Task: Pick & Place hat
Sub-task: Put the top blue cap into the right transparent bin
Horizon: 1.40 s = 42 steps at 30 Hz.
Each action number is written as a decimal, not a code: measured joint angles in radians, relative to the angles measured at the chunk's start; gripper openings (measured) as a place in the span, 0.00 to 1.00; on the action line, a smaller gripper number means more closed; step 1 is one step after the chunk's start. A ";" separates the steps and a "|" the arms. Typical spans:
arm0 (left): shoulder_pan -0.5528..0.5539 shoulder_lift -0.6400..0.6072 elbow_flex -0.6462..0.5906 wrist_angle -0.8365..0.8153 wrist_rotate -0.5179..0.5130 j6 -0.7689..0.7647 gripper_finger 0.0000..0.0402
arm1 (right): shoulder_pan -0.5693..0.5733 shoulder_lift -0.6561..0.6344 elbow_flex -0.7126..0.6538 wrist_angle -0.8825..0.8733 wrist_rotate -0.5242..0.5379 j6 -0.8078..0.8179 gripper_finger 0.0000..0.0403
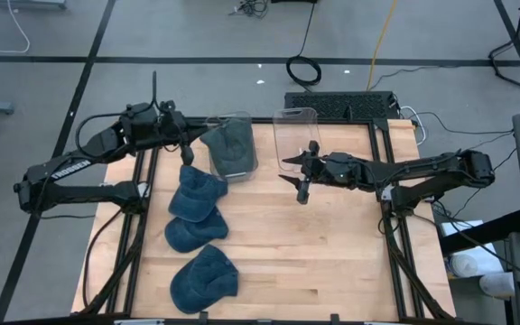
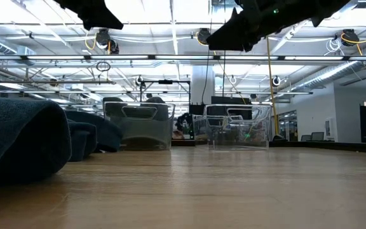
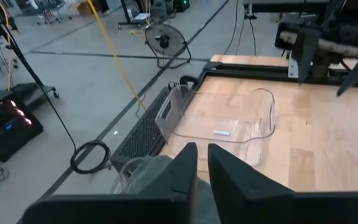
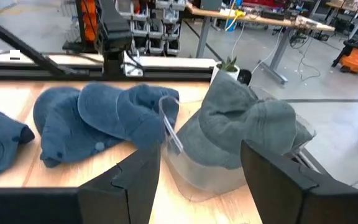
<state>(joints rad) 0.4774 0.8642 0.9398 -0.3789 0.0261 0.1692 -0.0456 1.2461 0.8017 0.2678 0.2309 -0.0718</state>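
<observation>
Left pincer [image 3: 202, 171] nearly closed, empty, above grey hat [image 1: 228, 144]; right pincer [image 4: 201, 165] wide.

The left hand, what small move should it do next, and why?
Probably move toward the nearest blue hat on the table. The left hand hovers nearly closed, holding nothing, beside the bin that already contains a grey hat; three blue hats remain outside.

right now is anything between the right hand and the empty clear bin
Nothing visible. The right hand hangs open over bare table, just in front of the empty clear bin. The blue hats and the bin holding a grey hat lie off to its side.
</observation>
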 joint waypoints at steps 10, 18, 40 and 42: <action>0.028 -0.007 0.000 -0.037 0.116 -0.032 0.14 | -0.012 -0.023 0.000 -0.049 0.002 0.000 0.52; 0.160 -0.129 -0.125 0.048 0.287 -0.121 0.14 | -0.020 -0.079 -0.001 -0.100 0.000 0.008 0.52; 0.228 -0.343 -0.365 0.213 0.368 -0.253 0.14 | -0.018 -0.588 -0.348 0.004 0.001 0.142 0.52; 0.229 -0.342 -0.365 0.213 0.368 -0.253 0.14 | -0.018 -0.625 -0.376 0.005 0.002 0.153 0.52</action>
<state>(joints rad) 0.7059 0.5225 0.5747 -0.1661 0.3938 -0.0841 -0.0639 0.6212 0.4252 0.2732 0.2327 0.0811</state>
